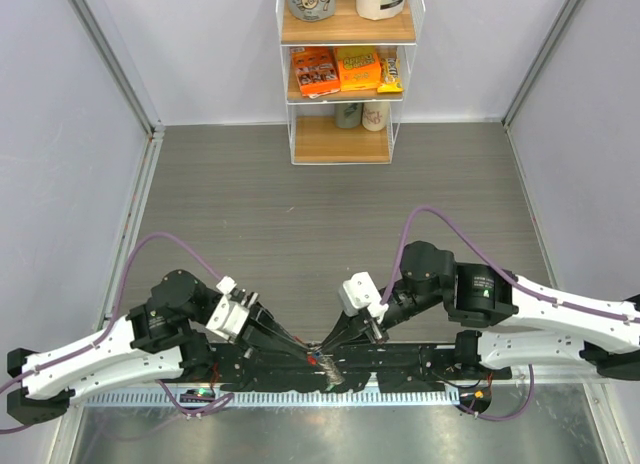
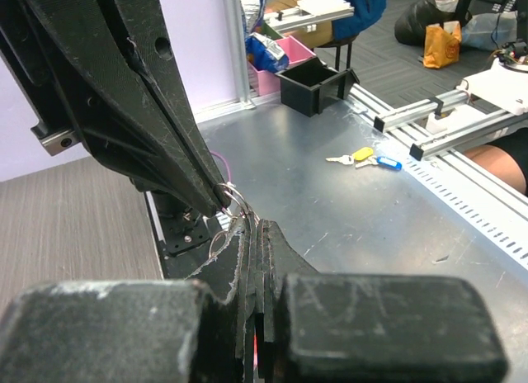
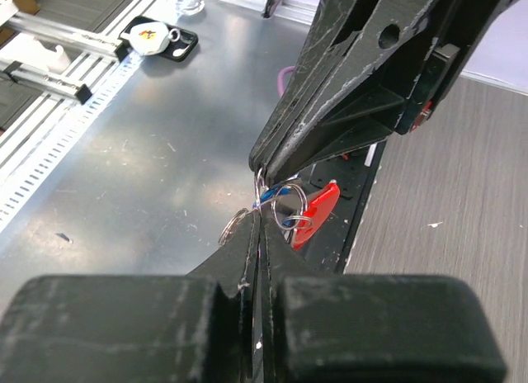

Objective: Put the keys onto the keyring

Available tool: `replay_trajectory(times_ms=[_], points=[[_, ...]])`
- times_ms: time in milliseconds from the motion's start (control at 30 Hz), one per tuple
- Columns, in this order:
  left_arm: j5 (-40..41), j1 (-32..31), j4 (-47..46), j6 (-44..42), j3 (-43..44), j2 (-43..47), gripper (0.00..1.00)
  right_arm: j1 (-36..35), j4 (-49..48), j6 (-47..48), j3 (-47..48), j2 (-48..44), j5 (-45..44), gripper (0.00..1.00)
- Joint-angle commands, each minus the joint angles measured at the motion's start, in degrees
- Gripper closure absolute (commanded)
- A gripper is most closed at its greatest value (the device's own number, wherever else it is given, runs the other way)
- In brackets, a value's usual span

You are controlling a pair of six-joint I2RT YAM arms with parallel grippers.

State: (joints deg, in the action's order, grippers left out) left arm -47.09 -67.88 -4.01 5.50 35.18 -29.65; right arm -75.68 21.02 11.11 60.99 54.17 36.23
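Note:
The keyring is held between both grippers just above the arm bases (image 1: 320,365). Its red fob (image 3: 318,208) hangs beside silvery rings (image 3: 285,203), and a small blue piece shows among them. My left gripper (image 2: 257,228) is shut on the rings (image 2: 235,200); it enters the right wrist view from above (image 3: 262,164). My right gripper (image 3: 261,216) is shut on a ring of the keyring, tip to tip with the left; it shows in the left wrist view (image 2: 221,200). A yellow-green-headed key (image 2: 362,154) and a blue-headed key (image 2: 389,163) lie together on the metal table, far from both grippers.
A black bin (image 2: 313,82) and a pink box (image 2: 272,69) stand at the far end of the metal table (image 2: 330,201). Aluminium rails (image 2: 445,119) run along its side. A black tray with a white object (image 3: 157,38) lies far off. A shelf unit (image 1: 345,74) stands at the back.

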Motion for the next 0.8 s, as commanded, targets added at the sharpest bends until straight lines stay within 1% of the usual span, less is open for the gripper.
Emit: replay_trajectory(times_ms=[0, 133, 300, 400, 567, 767], points=[[1.21, -0.41, -1.09, 0.04, 0.33, -0.85, 1.0, 0.36, -9.67, -2.67, -1.31, -2.84, -5.72, 0.94], [2.09, -0.41, -1.44, 0.39, 0.24, -1.02, 1.0, 0.36, -12.4, -3.55, -2.8, -4.25, -8.62, 0.94], [3.84, -0.33, -1.79, 1.27, 0.24, -1.46, 0.96, 0.27, -16.44, -4.43, -5.09, -6.53, -11.79, 0.94], [5.34, -0.41, -1.44, 1.97, 0.42, -2.08, 0.91, 0.18, -17.32, -4.43, -5.88, -8.11, -12.67, 0.95], [10.52, -0.33, 0.31, 2.5, 1.12, -2.34, 0.8, 0.27, -18.55, -4.26, -7.37, -10.66, -13.11, 0.94], [18.51, -0.33, 1.02, 3.99, 2.09, -1.38, 0.57, -0.17, -18.64, -4.17, -8.17, -12.69, -14.6, 0.94]])
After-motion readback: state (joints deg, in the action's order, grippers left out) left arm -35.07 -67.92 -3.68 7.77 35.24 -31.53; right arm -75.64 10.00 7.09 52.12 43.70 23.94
